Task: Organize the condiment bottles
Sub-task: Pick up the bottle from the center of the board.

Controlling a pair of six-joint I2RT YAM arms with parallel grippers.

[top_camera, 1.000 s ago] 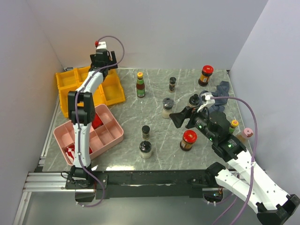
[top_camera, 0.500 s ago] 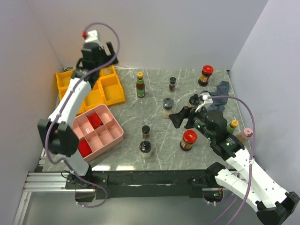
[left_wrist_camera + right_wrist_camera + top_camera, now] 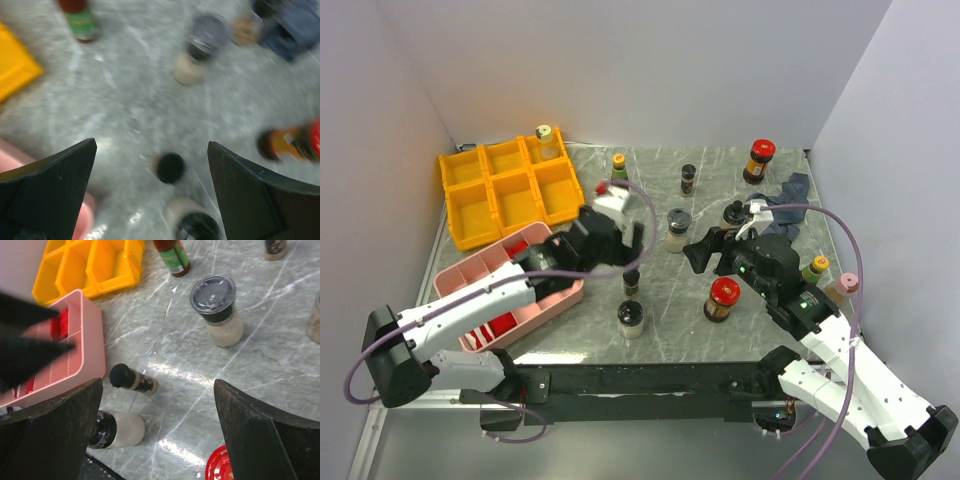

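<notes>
Peeking out behind left pincer [image 3: 632, 245]: slim bottle [image 3: 618, 162].

The room is bright and evenly lit, apparently from overhead: the bottles throw only short, soft shadows on the marble table [image 3: 720, 170]. The left wrist view is smeared with motion blur, and the red-lidded jar [image 3: 295, 142] there is blurred but recognisable. The right wrist view is sharp, with white glare on the stone beside the black-capped jar [image 3: 135, 381]. Its own fingers [image 3: 265, 440] loom dark and soft-edged.

Glossy marble-look table [image 3: 720, 165] — smooth yellow plastic bins [image 3: 495, 205], glass red-lidded jar [image 3: 720, 303]
</notes>
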